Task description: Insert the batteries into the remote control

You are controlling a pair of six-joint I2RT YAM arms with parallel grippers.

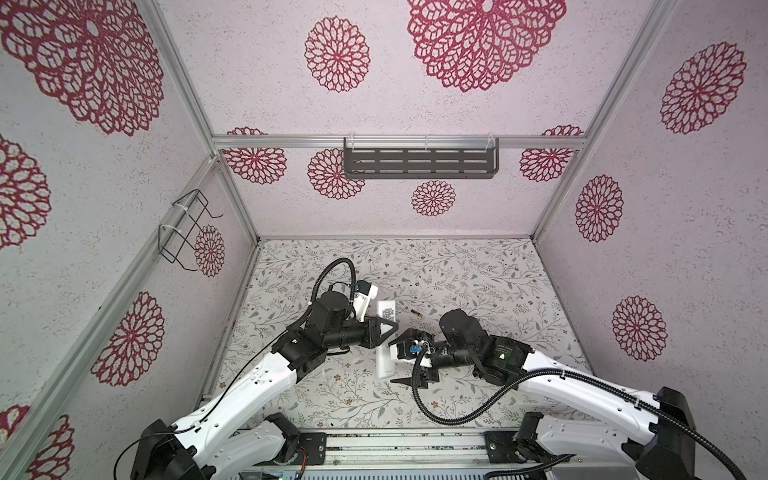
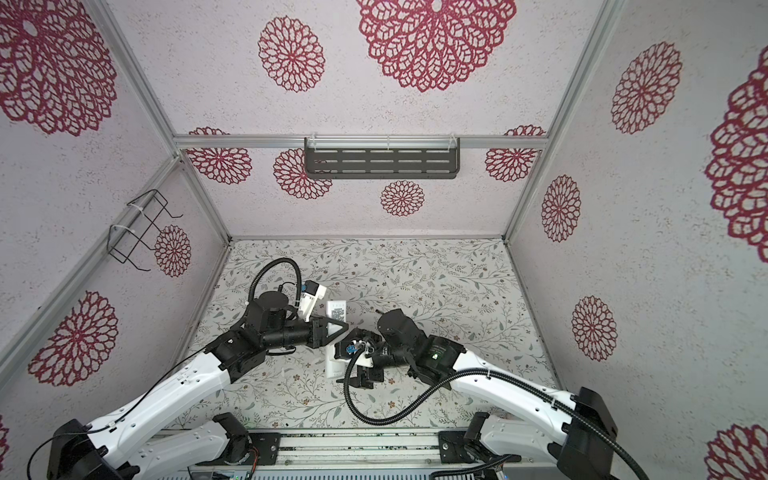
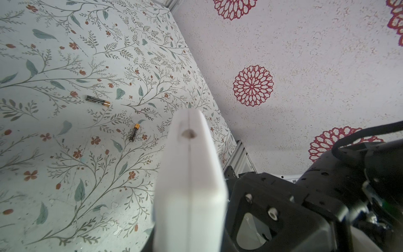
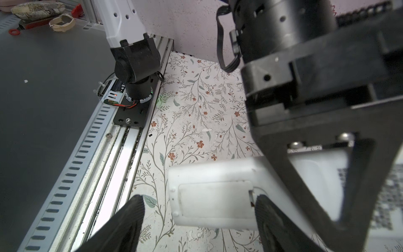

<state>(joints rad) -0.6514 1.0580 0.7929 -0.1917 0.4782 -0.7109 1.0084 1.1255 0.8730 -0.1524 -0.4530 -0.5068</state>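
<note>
The remote control (image 1: 384, 366) (image 2: 336, 309) is a slim white bar, and my left gripper (image 1: 388, 328) (image 2: 338, 328) is shut on its middle, holding it above the floral table. The left wrist view shows the remote control (image 3: 189, 185) edge-on. In the right wrist view its back faces the camera, with the cover panel (image 4: 216, 200) set in it. My right gripper (image 1: 390, 361) (image 4: 198, 218) is open and straddles that end; one finger (image 4: 268, 218) is at the cover's edge, the other (image 4: 128, 218) stands apart. Two batteries (image 3: 98, 101) (image 3: 134, 132) lie loose on the table, one also seen in a top view (image 1: 415, 312).
An aluminium rail (image 4: 104, 165) with both arm bases runs along the table's front edge. A dark slotted shelf (image 1: 419, 162) hangs on the back wall and a wire rack (image 1: 187, 232) on the left wall. The table surface (image 1: 478, 282) is floral.
</note>
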